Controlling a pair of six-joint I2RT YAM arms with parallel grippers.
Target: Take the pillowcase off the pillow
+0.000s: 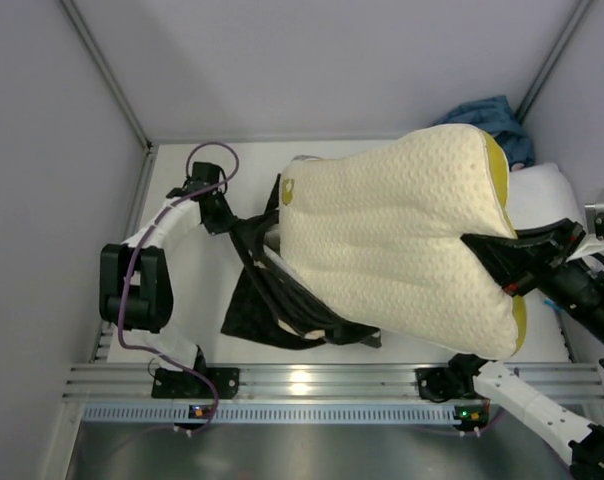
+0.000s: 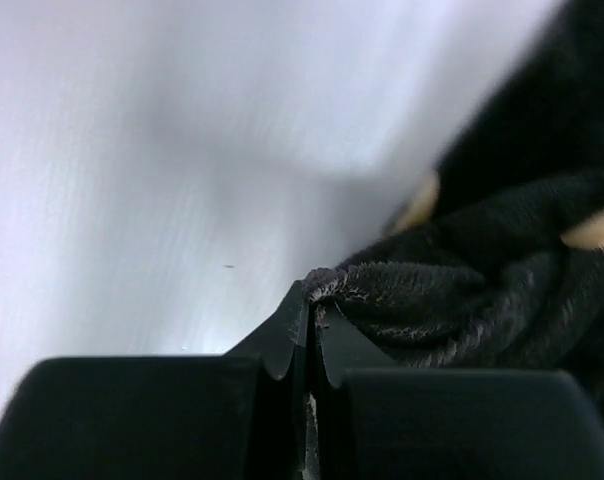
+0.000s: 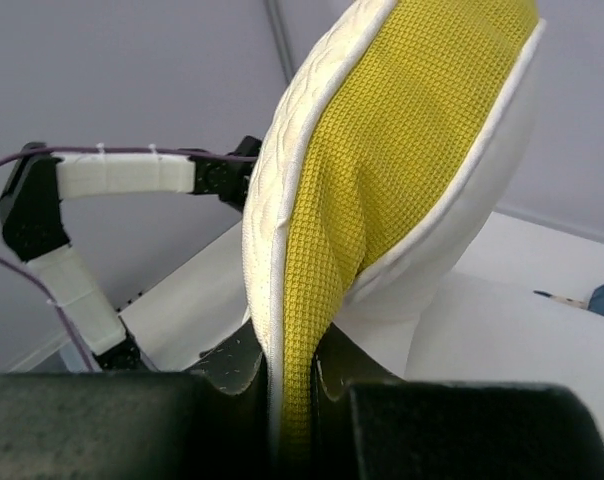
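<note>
The cream quilted pillow (image 1: 402, 240) with its olive-yellow edge is held up over the middle and right of the table, almost wholly bare. My right gripper (image 1: 479, 243) is shut on the pillow's yellow edge trim (image 3: 382, 150), which is squeezed between the right gripper (image 3: 292, 365) jaws. The black pillowcase (image 1: 257, 300) is bunched around the pillow's left end and trails onto the table. My left gripper (image 1: 227, 222) is shut on a fold of its hem. In the left wrist view that left gripper (image 2: 310, 300) pinches the fuzzy black pillowcase (image 2: 482, 290) edge.
A blue cloth bundle (image 1: 497, 120) sits in the back right corner. A smooth white pillow (image 1: 547, 195) lies under the right side of the quilted one. Grey walls close in on three sides, and an aluminium rail (image 1: 312, 380) runs along the near edge.
</note>
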